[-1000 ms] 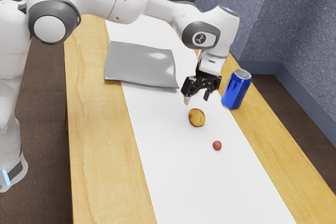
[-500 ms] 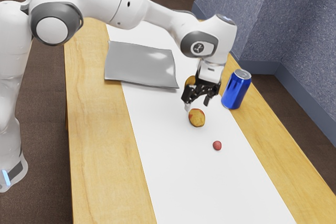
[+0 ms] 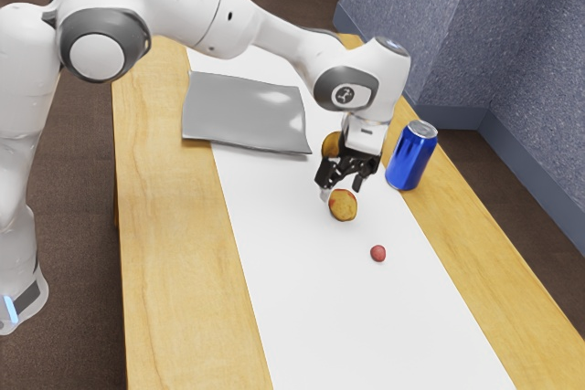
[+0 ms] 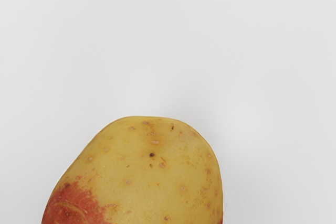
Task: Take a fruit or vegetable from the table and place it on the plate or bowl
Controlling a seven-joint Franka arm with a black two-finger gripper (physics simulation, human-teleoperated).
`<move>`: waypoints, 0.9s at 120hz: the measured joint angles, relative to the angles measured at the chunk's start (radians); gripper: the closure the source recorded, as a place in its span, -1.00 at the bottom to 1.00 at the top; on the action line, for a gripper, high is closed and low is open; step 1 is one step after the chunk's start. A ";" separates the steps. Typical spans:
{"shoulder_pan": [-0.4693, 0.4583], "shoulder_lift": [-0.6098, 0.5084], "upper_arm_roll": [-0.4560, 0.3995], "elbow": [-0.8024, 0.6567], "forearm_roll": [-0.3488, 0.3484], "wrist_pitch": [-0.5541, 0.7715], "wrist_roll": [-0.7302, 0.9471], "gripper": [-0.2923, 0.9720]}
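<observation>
A yellow-brown potato (image 3: 344, 206) with a red patch lies on the white runner (image 3: 302, 253). My gripper (image 3: 341, 187) hangs open just above it, one finger on each side of its far end, touching nothing. In the wrist view the potato (image 4: 142, 177) sits directly under my hand on the white cloth. A second brownish vegetable (image 3: 331, 143) peeks out behind my hand. A small red fruit (image 3: 377, 252) lies toward the exterior view's right of the potato. The flat grey square plate (image 3: 245, 112) rests at the far end of the runner.
A blue can (image 3: 410, 154) stands upright close to my hand, on the exterior view's right. The wooden table (image 3: 164, 253) has bare strips on both sides of the runner. A blue-grey wall (image 3: 475, 15) rises behind the table's far corner.
My hand has come down and slightly toward the potato, fingers still open. As the wrist shifted, the brownish vegetable behind it came into sight.
</observation>
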 joint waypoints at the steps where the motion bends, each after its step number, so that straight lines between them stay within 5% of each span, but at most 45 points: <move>1: 0.000 0.000 0.000 0.000 0.000 0.001 0.000 -0.53; 70: 0.000 0.049 -0.001 0.001 -0.002 0.066 -0.008 -0.52; 108: -0.001 0.061 -0.001 0.001 -0.001 0.087 -0.008 -0.20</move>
